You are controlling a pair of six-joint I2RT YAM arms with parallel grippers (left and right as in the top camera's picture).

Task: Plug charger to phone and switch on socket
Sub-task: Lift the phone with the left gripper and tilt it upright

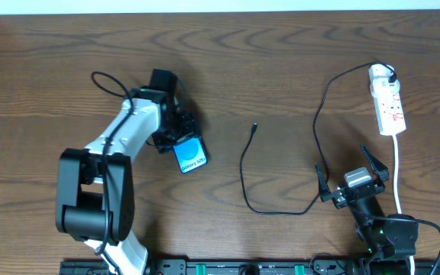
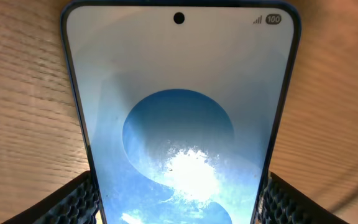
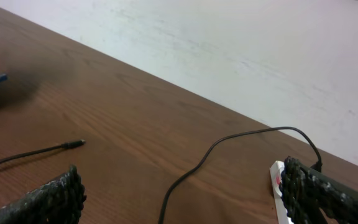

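Observation:
The phone [image 1: 192,156], with a cyan-blue screen and dark lettering, is held at one end by my left gripper [image 1: 176,136], left of centre. In the left wrist view the phone [image 2: 179,81] fills the frame and my left gripper's [image 2: 179,190] fingers press on both its long edges. The black charger cable [image 1: 244,172] lies loose in a loop, and its connector tip [image 1: 255,127] is free on the table, right of the phone. Its plug [image 1: 391,76] sits in the white socket strip [image 1: 388,103] at the far right. My right gripper [image 1: 348,174] is open and empty, in front of the strip.
The strip's white cord [image 1: 397,172] runs toward the front edge, beside my right gripper. In the right wrist view the cable [image 3: 229,139] and its tip [image 3: 79,144] lie ahead of my right gripper [image 3: 179,180], and the strip [image 3: 277,180] shows behind the right finger.

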